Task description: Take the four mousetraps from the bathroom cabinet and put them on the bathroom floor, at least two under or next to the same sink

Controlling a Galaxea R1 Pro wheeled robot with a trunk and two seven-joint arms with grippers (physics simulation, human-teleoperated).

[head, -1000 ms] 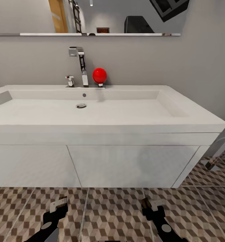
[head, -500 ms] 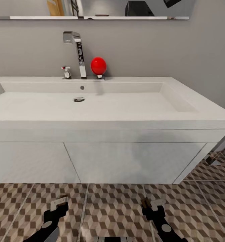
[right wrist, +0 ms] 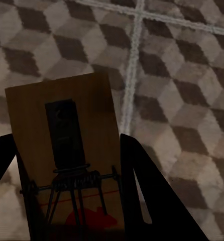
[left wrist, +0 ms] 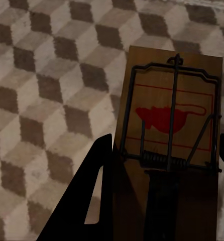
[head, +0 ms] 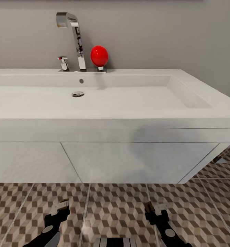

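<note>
Each of my grippers is shut on a mousetrap. In the left wrist view a tan mousetrap [left wrist: 167, 115] with dark wire and a red mouse print sits between the dark fingers [left wrist: 94, 191] of my left gripper [left wrist: 164, 143], above the bathroom floor [left wrist: 46, 85]. In the right wrist view a second mousetrap [right wrist: 67, 135] is clamped in my right gripper [right wrist: 66, 143]. The head view shows the left gripper [head: 60, 208] and right gripper [head: 154, 208] low over the cube-patterned floor [head: 116, 212], just in front of the white bathroom sink [head: 128, 99]. The cabinet is in view.
The sink sits on a white wall-hung vanity [head: 135, 161] with floor space beneath it. A chrome faucet [head: 75, 37] and a red ball [head: 99, 55] stand at the sink's back edge against the grey wall. Some metal legs [head: 218, 159] show at the right.
The whole head view has shifted: the sink looms larger and the mirror shelf has left the top of the picture. Both grippers keep their places in the view, still holding the traps.
</note>
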